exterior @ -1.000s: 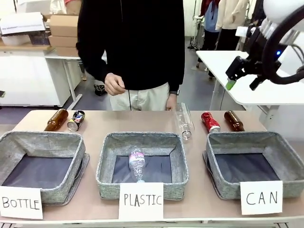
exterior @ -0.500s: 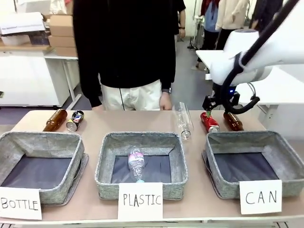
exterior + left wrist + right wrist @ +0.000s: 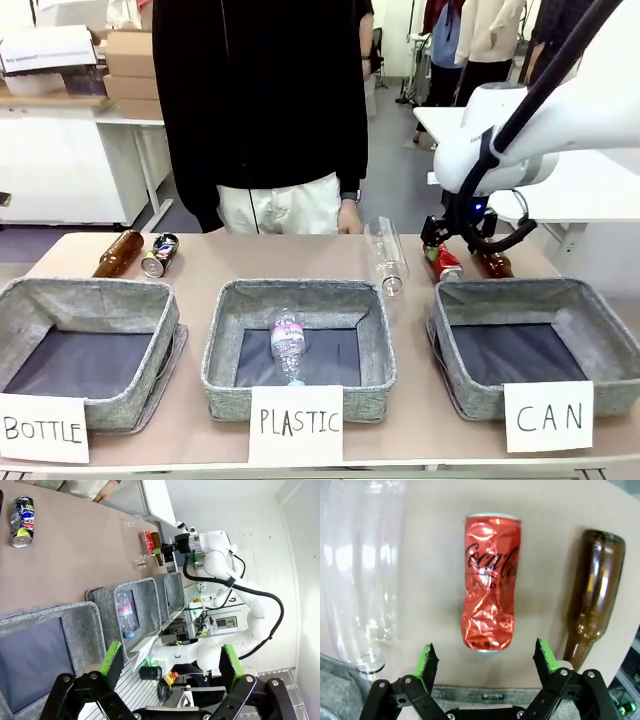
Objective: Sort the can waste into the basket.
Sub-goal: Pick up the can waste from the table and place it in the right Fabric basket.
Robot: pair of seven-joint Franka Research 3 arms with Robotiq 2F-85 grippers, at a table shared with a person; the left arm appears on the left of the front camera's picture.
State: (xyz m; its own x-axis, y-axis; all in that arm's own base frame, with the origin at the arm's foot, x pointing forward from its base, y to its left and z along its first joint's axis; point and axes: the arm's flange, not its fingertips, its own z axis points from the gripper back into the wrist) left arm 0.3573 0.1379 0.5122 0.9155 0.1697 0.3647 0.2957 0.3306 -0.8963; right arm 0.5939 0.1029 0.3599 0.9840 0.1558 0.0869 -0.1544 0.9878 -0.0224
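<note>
— The right arm (image 3: 520, 130) has swung down to the tabletop (image 3: 300, 262); its end effector (image 3: 485, 656) hangs released, jaws straddling the red can (image 3: 490, 600).
— Pickup next, then. That can lies just behind the CAN basket (image 3: 510, 290), the dark can (image 3: 160, 253) far left.

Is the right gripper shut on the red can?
No: the right gripper is open, its pads wide apart and clear of the red can.
</note>
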